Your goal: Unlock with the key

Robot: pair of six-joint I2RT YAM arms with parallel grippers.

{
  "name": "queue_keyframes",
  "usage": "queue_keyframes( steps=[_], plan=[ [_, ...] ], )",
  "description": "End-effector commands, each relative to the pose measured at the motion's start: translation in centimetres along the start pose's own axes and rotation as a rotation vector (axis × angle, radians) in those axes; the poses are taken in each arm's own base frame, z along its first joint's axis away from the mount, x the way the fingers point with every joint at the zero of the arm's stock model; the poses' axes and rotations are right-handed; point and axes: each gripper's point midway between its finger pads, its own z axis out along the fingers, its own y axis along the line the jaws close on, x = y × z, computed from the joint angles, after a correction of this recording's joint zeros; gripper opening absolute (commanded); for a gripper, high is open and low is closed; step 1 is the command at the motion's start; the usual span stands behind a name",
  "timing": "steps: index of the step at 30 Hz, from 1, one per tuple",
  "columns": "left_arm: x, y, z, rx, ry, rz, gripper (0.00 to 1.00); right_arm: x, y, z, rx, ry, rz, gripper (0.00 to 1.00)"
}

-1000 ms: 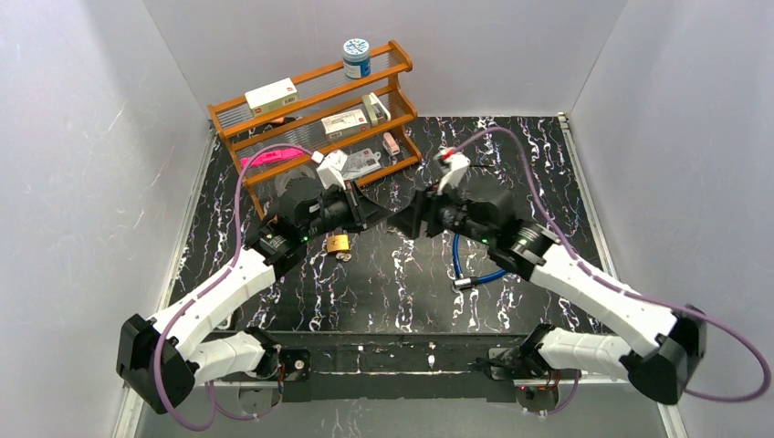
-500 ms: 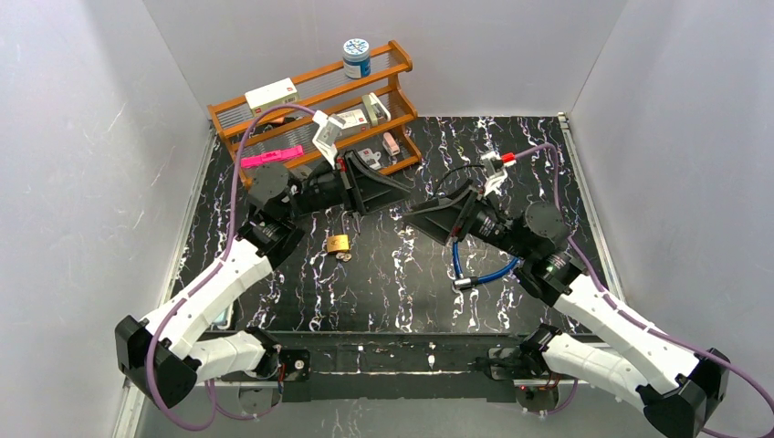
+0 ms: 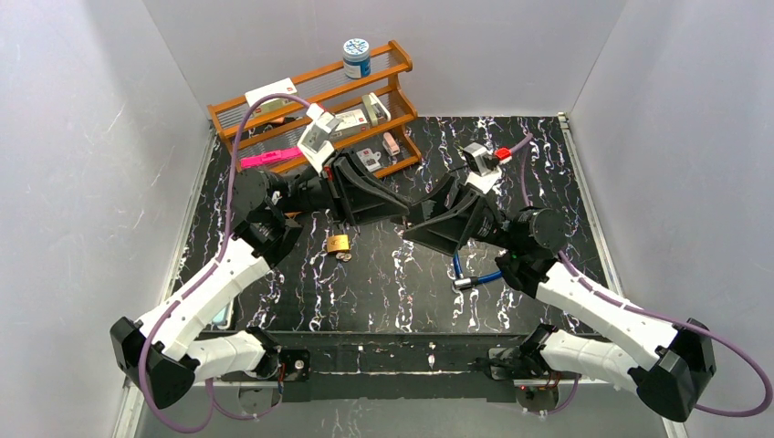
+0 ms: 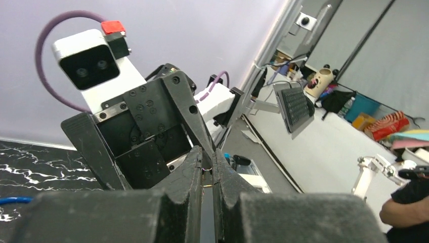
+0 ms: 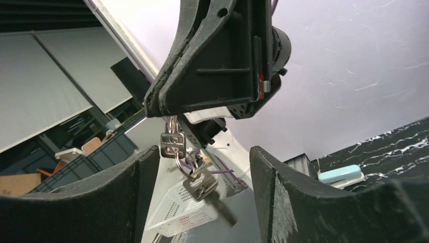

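Across the black marbled table (image 3: 548, 164) both arms reach toward the middle and meet nose to nose. At the far left corner stands a wooden rack (image 3: 315, 87) with small boxes on its shelves and a blue-lidded jar (image 3: 356, 57) on top. The left arm (image 3: 219, 283) comes in from the near left, the right arm (image 3: 593, 306) from the near right. The left gripper (image 3: 399, 203) is clenched tight, and from its tip hangs a bunch of keys (image 5: 173, 144) on a ring, dangling free in the air above the table. The right gripper (image 3: 413, 228) is spread wide just beside it, holding nothing; seen from its own camera, the keys hang between its two fingers (image 5: 136, 202) without touching either. Below the right gripper, a blue cable lock (image 3: 484, 276) lies on the table. A small brass padlock (image 3: 339, 244) rests on the table under the left gripper, a little to the left of the cable lock.
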Motion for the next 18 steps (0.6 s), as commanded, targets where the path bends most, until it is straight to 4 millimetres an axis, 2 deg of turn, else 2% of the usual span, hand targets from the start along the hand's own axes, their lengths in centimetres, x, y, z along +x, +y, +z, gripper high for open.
queue_keyframes(
  steps=[1, 4, 8, 14, 18],
  plan=[
    [-0.4, -3.0, 0.2, 0.111, 0.024, 0.114, 0.00, -1.9, 5.2, 0.5, -0.181, -0.034, -0.076, 0.70],
    [0.2, -3.7, 0.3, 0.150, 0.046, 0.149, 0.00, -2.0, 6.2, 0.6, -0.225, -0.034, -0.073, 0.61],
    [0.2, -3.7, 0.4, 0.161, 0.051, 0.177, 0.00, -2.1, 6.8, 0.6, -0.247, -0.024, -0.055, 0.59],
    [-0.4, -3.2, 1.0, 0.156, 0.026, 0.202, 0.00, -1.7, 6.7, 0.7, -0.236, 0.011, -0.042, 0.34],
    [-0.8, -3.3, 1.1, 0.156, 0.011, 0.223, 0.00, -1.3, 6.2, 0.6, -0.217, 0.019, -0.033, 0.34]
  ],
)
